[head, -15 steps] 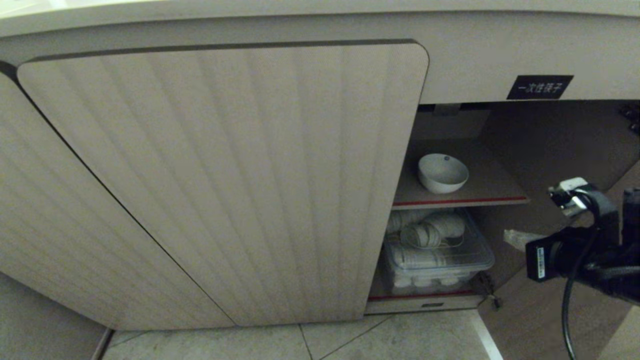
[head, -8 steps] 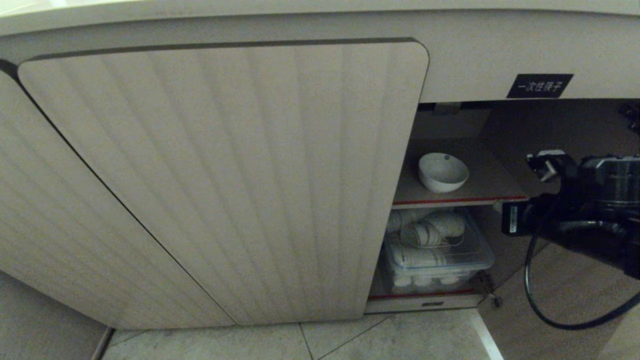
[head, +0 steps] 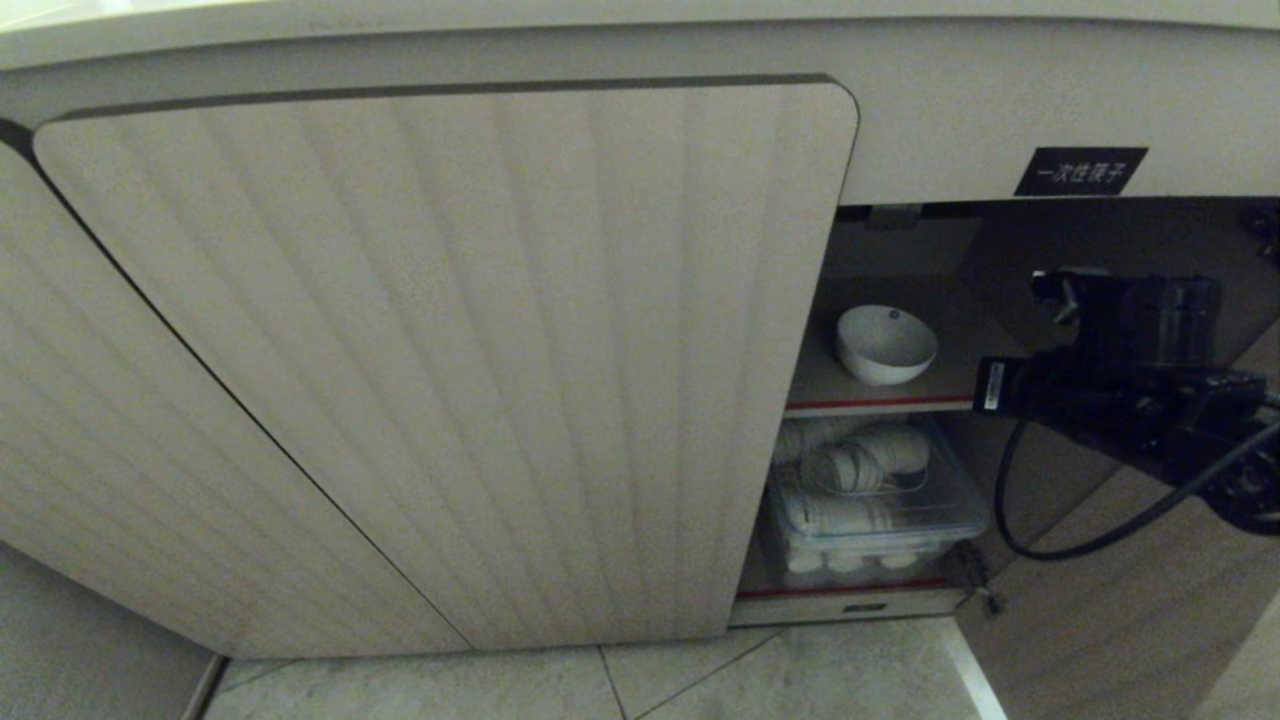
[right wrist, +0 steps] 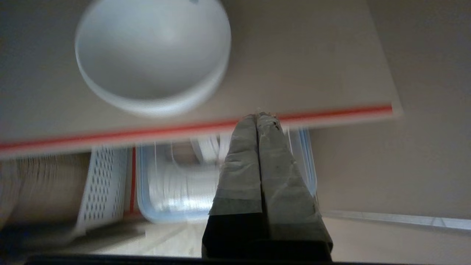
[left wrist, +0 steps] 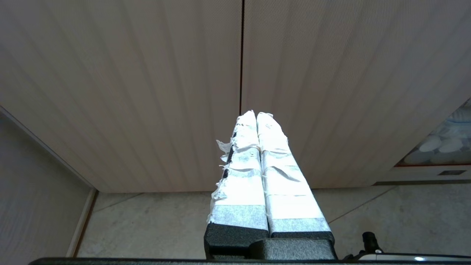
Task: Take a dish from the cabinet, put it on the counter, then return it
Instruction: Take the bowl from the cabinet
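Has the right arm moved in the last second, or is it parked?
Yes. Against the black label, the right gripper has shifted left toward the bowl on the upper shelf.

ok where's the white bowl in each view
head view: white bowl right of centre, on the upper shelf inside the cabinet.
left wrist view: not in it.
right wrist view: bowl fills the upper left.
shared landmark: the shelf's red edge.

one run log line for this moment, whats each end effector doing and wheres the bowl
right end effector: shut, empty, at upper shelf edge | bowl: on upper shelf | left end effector: shut, parked near closed door
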You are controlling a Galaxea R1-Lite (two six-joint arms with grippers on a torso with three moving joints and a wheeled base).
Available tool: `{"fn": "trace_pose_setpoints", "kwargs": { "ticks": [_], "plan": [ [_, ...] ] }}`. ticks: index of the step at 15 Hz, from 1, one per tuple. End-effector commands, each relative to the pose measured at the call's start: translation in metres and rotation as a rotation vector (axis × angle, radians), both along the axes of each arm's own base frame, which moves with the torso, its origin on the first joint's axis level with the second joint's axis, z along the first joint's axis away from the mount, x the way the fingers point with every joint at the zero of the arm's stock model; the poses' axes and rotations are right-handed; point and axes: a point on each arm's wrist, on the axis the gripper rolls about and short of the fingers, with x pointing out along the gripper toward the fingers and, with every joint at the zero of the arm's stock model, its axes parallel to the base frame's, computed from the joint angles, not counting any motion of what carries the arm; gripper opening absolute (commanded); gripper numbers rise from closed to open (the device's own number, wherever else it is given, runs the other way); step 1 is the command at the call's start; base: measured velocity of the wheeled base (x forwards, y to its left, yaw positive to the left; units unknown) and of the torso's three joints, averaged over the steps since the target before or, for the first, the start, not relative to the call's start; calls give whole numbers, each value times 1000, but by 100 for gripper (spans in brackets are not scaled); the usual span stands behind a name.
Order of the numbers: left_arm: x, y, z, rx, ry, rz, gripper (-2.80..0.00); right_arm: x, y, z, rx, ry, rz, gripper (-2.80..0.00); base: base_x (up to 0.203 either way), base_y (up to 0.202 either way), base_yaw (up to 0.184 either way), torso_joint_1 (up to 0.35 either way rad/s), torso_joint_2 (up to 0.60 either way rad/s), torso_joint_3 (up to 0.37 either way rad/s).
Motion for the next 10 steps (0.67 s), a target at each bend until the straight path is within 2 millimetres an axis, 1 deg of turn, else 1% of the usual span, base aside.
{"fn": "trace_pose_setpoints", "kwargs": {
  "ticks": [1, 6, 7, 10],
  "plan": [
    [0, 0, 0, -1, 0, 1, -280, 13, 4, 0, 0, -13, 3, -280, 0, 0, 0, 0, 0, 0],
    [0, 0, 0, -1, 0, 1, -280, 24, 13, 2, -13, -35, -19, -280, 0, 0, 0, 0, 0, 0],
    [0, 0, 0, -1, 0, 1, -280, 27, 14, 2, -15, -41, -30, 0, 0, 0, 0, 0, 0, 0],
    [0, 0, 0, -1, -2, 1, -280, 32, 15, 5, -17, -55, -38, 0, 0, 0, 0, 0, 0, 0]
  ]
}}
